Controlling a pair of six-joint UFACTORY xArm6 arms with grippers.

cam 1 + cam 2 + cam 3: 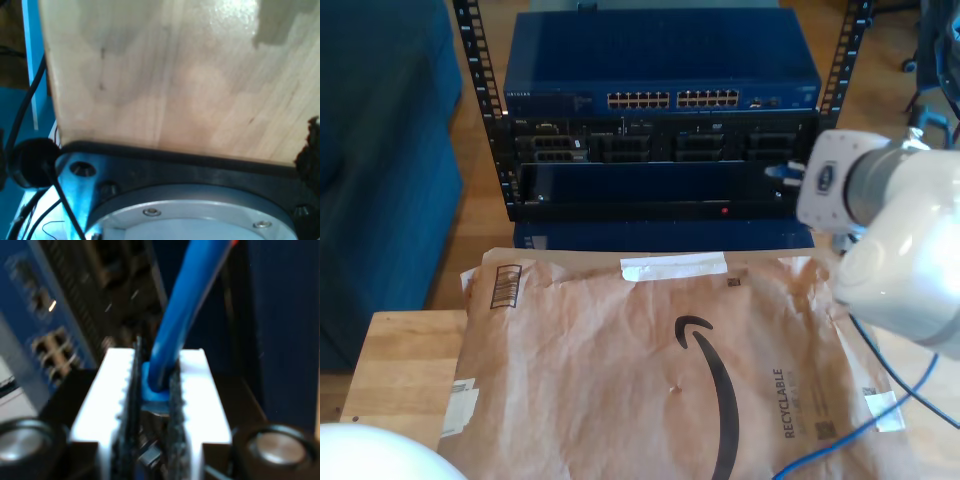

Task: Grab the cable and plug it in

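A networking lab: rack-mounted switch [660, 65] behind a paper-covered wooden table [400, 370].

— What is the bench [165, 75] made of?

— Pale wood, smooth, faintly glossy, with visible grain. Crinkled matt brown paper [650, 370] covers it, patched with a strip of white tape [673, 266].

— And the cable [180, 315]?

— Smooth, bright blue plastic, slightly shiny. My second pincer [152, 405] clamps it between white plastic fingers [112, 390] lined with dark ribbed pads.

— The rack?

— The switch [660, 65] looks like blue painted metal, satin; the rails [485, 110] are black perforated metal.
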